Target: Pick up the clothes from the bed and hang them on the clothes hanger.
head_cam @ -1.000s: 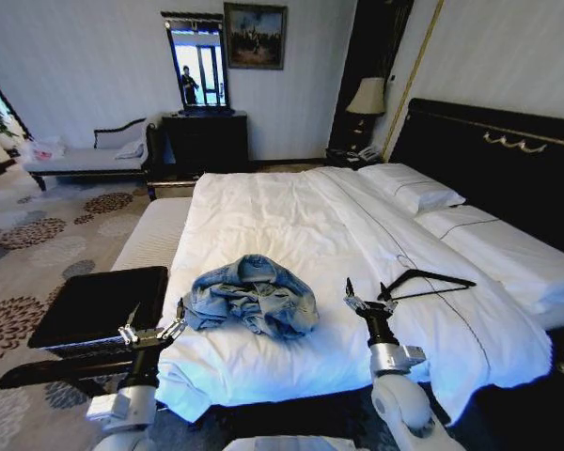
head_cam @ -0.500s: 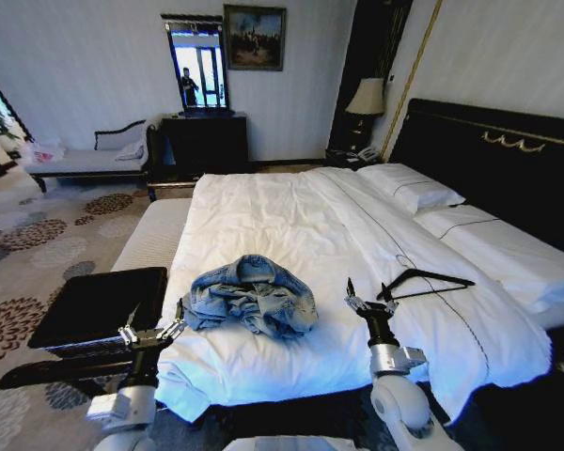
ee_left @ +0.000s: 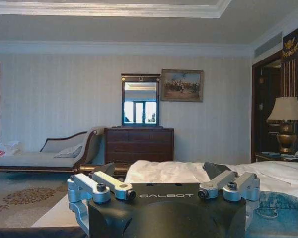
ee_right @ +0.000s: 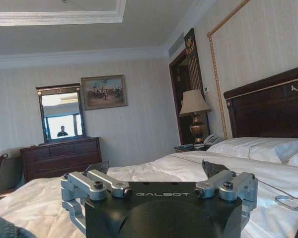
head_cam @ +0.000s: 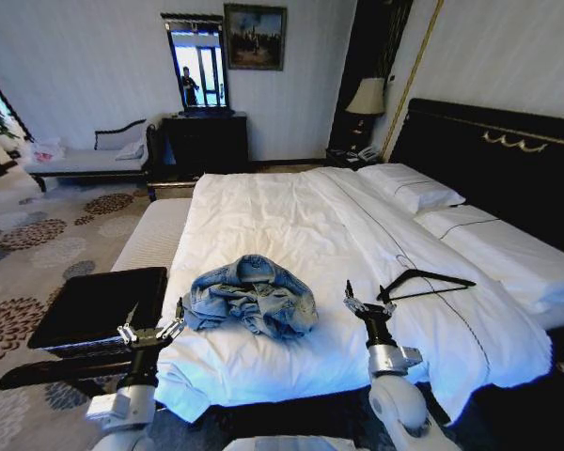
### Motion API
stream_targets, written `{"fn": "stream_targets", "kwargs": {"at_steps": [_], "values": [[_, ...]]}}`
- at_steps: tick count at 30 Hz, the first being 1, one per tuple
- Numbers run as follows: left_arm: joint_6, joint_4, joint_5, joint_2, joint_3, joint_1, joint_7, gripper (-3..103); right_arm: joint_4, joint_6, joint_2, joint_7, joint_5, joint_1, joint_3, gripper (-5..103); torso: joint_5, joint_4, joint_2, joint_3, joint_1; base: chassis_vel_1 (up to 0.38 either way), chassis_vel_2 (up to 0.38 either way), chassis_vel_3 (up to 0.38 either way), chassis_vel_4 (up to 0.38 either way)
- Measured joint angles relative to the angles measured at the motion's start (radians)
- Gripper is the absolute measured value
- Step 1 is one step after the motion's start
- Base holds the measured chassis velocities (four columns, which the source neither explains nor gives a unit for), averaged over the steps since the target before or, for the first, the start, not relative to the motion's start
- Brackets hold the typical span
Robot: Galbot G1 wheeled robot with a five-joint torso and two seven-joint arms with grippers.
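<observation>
At the centre of the head view lies the bed (head_cam: 291, 221), its white duvet running from the lower edge toward the black headboard (head_cam: 493, 155) at right. A crumpled blue denim jacket (head_cam: 254, 296) sits on the duvet in the lower middle of the frame. To its right, apart from it, the black clothes hanger (head_cam: 423, 282) lies flat on the sheet, hook toward the pillows (head_cam: 409, 186) in the upper right.

The left gripper (head_cam: 152, 331) hovers at the lower left, just beside the jacket's left edge, jaws apart. A black table (head_cam: 99, 305) stands left of it, against the bed's side. The right gripper (head_cam: 365, 303) is at the lower right, between jacket and hanger, close to the hanger's near end, jaws apart.

In the upper left of the frame, a dark dresser (head_cam: 205, 141) with a mirror (head_cam: 197, 64) and a chaise longue (head_cam: 89, 155) line the far wall. A lamp (head_cam: 367, 97) stands beside the headboard.
</observation>
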Motion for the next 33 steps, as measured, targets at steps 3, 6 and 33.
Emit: {"fn": "stream_targets", "kwargs": {"at_steps": [3, 6, 33], "values": [[-0.001, 0.002, 0.0, 0.0, 0.0, -0.001, 0.0, 100, -0.003, 0.0, 0.001, 0.0, -0.001, 0.0, 0.0, 100, 0.0, 0.0, 0.0, 0.0, 0.0, -0.078, 0.066, 0.064, -0.055], [-0.002, 0.003, 0.0, 0.002, 0.0, -0.002, 0.0, 100, -0.007, 0.009, 0.005, -0.003, -0.003, 0.003, -0.003, 100, 0.0, 0.0, 0.0, 0.0, 0.0, -0.115, 0.094, 0.102, -0.096], [-0.009, 0.006, 0.0, 0.005, -0.01, 0.002, -0.002, 100, -0.013, 0.025, 0.016, -0.011, -0.027, 0.0, -0.015, 100, -0.0002, 0.0, 0.0, 0.0, 0.0, -0.035, 0.008, 0.03, -0.008]]}}
